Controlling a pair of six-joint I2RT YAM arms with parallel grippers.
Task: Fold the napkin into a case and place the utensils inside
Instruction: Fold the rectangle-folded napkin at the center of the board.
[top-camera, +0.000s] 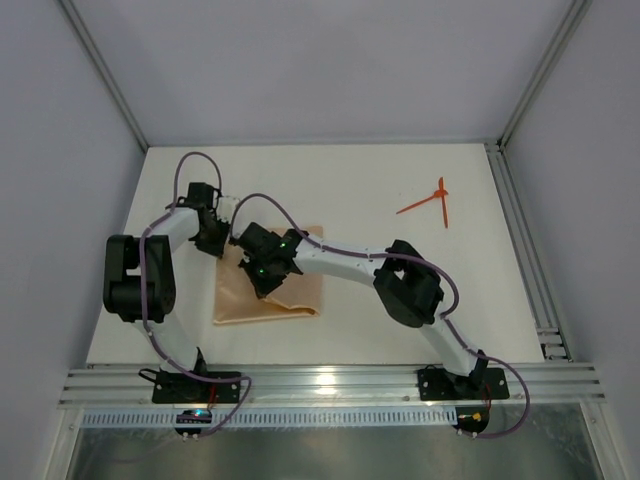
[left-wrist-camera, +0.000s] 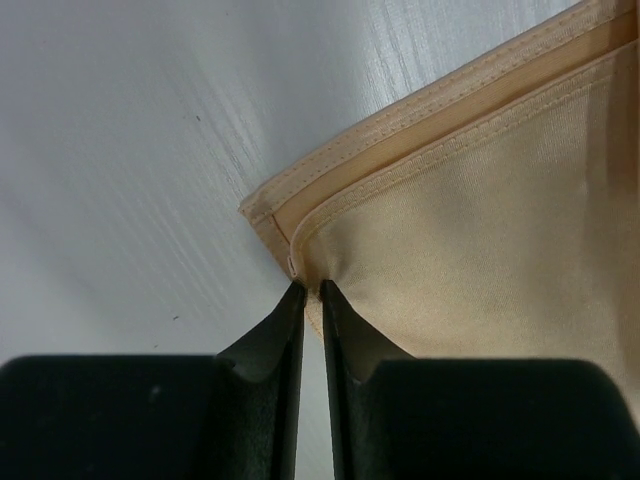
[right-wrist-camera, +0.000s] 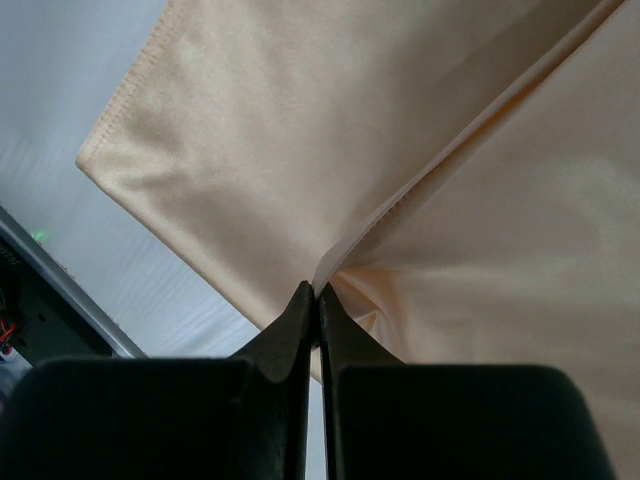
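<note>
Left pincer (left-wrist-camera: 308, 290) pinched shut on napkin (left-wrist-camera: 480, 220) corner, hemmed layers puckering at tips. Right pincer (right-wrist-camera: 316, 292) clamped on napkin's folded edge, cloth puckered there. Napkin partly folded, flat on bench (top-camera: 350, 180) beneath both pincers. Utensils (top-camera: 432, 202) crossed, well apart from napkin, off its far-right side.

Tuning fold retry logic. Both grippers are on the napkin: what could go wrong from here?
1. The left gripper bites only the hem at a corner of the napkin, so a pull may slip it free.
2. The right gripper pinches a folded edge with just its tips. Whether it holds one layer or two is unclear, so the fold could skew.
3. The utensils lie crossed, well apart from the cloth. Picking one would likely nudge the other.
</note>
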